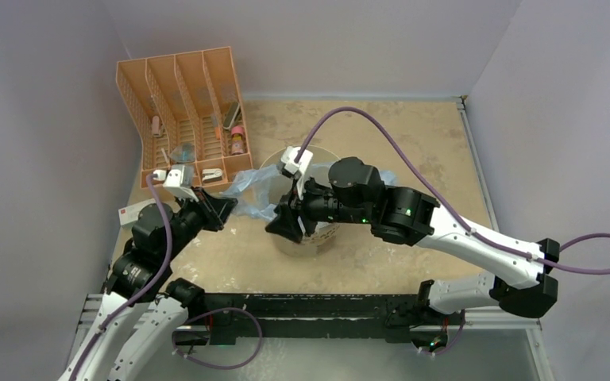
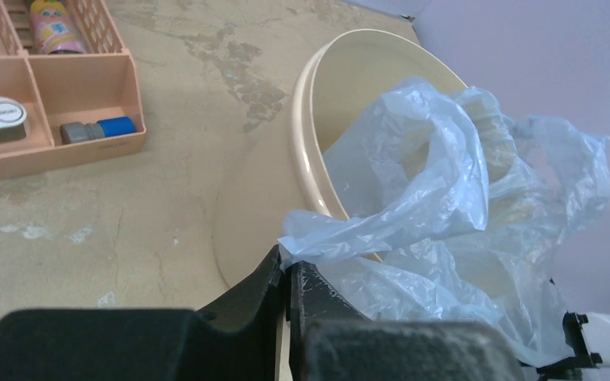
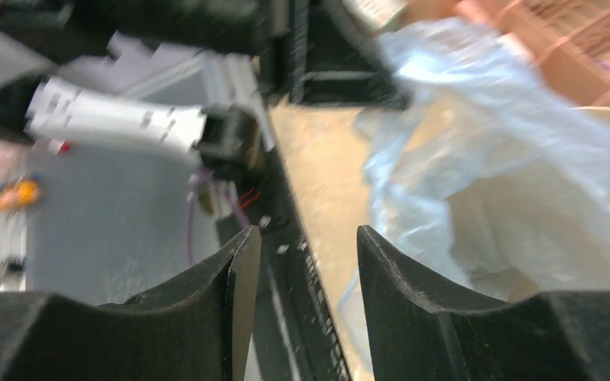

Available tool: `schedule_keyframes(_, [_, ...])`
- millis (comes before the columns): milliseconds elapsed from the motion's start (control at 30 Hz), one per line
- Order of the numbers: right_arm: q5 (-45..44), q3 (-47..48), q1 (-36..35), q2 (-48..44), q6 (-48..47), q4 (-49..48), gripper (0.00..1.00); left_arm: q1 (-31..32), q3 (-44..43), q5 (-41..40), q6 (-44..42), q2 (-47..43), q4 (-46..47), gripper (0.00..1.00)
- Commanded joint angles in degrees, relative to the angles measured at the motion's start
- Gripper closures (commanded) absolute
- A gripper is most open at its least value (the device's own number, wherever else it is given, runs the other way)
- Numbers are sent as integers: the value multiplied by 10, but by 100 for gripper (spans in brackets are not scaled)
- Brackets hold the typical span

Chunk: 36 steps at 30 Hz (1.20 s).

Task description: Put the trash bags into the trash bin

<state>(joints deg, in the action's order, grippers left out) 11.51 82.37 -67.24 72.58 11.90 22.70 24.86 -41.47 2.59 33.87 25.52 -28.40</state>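
Reaching from 8 o'clock, the left end effector (image 2: 286, 274) was clamped on a corner of the light-blue plastic bag (image 2: 445, 206), which draped over the cream bucket (image 2: 306, 135) rim. The right end effector (image 3: 308, 262), fingers apart and empty, hovered at the bucket's 8 o'clock side. An orange organizer rack (image 1: 179, 103) stood at 10 o'clock on the tan tabletop (image 2: 167, 190).

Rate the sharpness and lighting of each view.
Top external: sharp and evenly lit, with soft shadows and no glare. Left wrist: crisp on the trash bag and the rim of the trash bin; the left pincer, pinching the bag, is dark and slightly soft up close. Right wrist: the background is motion-blurred and the bag smeared; only the open right pincer reads cleanly.
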Motion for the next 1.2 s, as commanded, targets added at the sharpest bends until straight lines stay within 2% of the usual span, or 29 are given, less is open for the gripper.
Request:
schedule_keyframes(0, [-206,-12,-2,1,51,-107,47,-3,4,49,-5,-23,52,100])
schedule_keyframes(167, [-201,1,-1,38,65,-131,50,-3,38,124,-15,-59,120,100])
schedule_keyframes(333, [-188,11,15,70,86,-118,59,-3,48,159,-16,-24,128,100])
schedule_keyframes(433, [-212,27,26,99,103,-86,63,-3,48,165,-18,-14,144,100])
schedule_keyframes(533, [-191,30,35,119,101,-81,55,-3,46,162,-28,-10,151,100])
schedule_keyframes(667, [-229,50,37,143,115,-71,58,-3,42,154,-39,-16,151,100])
schedule_keyframes(867, [-262,51,41,139,119,-93,68,-3,40,150,-53,-43,146,100])
schedule_keyframes(1100, [-289,45,62,135,135,-102,89,-2,46,228,-66,-85,206,100])
schedule_keyframes(1167, [-285,39,70,131,139,-115,91,-2,40,262,-73,-81,205,100])
